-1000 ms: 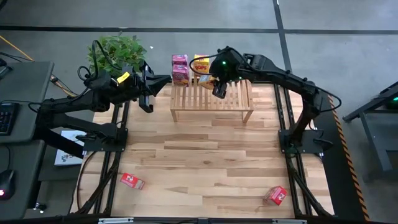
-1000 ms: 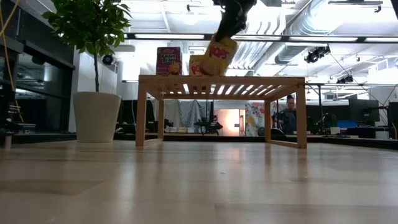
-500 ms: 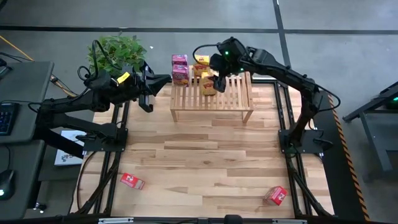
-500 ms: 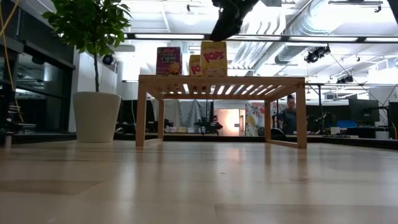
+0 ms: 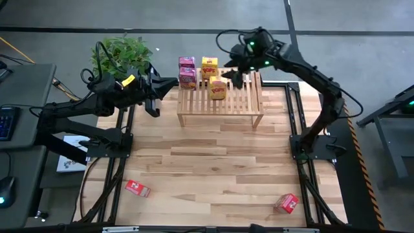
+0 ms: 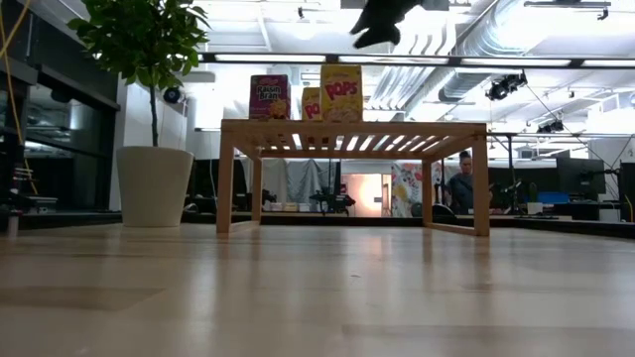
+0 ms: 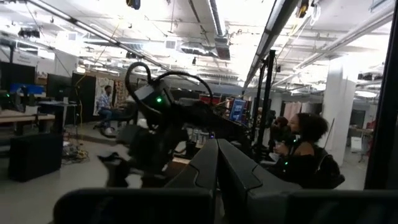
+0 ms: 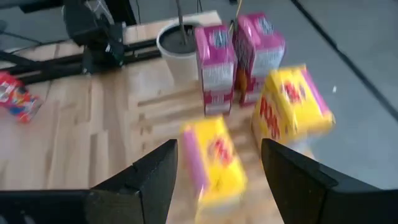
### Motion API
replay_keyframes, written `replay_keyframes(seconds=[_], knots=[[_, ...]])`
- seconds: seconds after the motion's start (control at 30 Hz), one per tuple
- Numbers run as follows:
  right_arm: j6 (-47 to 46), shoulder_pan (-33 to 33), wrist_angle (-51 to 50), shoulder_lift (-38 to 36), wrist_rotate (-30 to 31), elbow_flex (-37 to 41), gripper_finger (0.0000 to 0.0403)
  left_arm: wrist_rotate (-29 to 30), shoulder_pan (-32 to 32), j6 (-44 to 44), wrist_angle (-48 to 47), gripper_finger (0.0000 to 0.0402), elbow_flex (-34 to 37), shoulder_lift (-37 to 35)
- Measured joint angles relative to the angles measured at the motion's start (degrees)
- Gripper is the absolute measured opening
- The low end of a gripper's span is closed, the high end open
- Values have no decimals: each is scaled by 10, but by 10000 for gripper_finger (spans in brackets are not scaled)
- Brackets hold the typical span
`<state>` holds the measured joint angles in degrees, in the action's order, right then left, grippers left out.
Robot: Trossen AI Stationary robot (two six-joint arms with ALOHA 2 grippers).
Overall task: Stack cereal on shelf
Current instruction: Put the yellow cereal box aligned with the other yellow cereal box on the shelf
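The wooden slatted shelf [image 5: 220,102] stands at the table's far side. On it stand two pink cereal boxes [image 5: 187,71] and two yellow ones: one at the far edge [image 5: 209,66] and one nearer the middle [image 5: 218,88], upright [image 6: 340,92]. Two red boxes lie on the table near its front edge, at the left [image 5: 137,188] and at the right [image 5: 286,203]. My right gripper [image 5: 234,73] is open and empty above the shelf's far right part [image 8: 217,186], clear of the boxes. My left gripper [image 5: 153,102] is shut and empty left of the shelf.
A potted plant [image 5: 123,52] stands on the table's far left corner. The shelf's right half [image 5: 249,97] is bare slats. The wide wooden tabletop [image 5: 213,168] lies between the shelf and the red boxes. People sit in the room behind [image 7: 301,155].
My right gripper has let go of the nearer yellow box and risen. The box, tilted in the gripper a second ago, now stands upright on the slats.
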<state>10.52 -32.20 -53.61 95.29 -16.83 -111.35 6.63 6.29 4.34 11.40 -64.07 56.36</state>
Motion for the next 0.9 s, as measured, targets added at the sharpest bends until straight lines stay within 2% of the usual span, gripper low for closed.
replay_keyframes(seconds=[0.13, 0.27, 0.4, 0.53, 0.6, 0.67, 0.9], knots=[[-2, -13, -50, -48, -5, 35, 224, 3, 0, -15, 0, 0, 0, 0], [-32, -16, -1, -145, -6, 195, 224, 15, 0, -15, 0, 0, 0, 0], [-112, -14, 172, -251, -23, 400, 224, 16, 0, -16, 0, 0, 0, 0], [-155, -5, 401, -295, -37, 548, 226, 17, 1, -16, 0, 0, 0, 0], [-186, -6, 469, -288, -41, 574, 231, 17, 1, -16, 0, 0, 0, 0], [-193, -11, 487, -269, -42, 580, 241, 17, 1, -16, 0, 0, 0, 0], [-93, -13, 477, -185, -34, 505, 285, 16, 1, -15, -1, 1, 0, 0]])
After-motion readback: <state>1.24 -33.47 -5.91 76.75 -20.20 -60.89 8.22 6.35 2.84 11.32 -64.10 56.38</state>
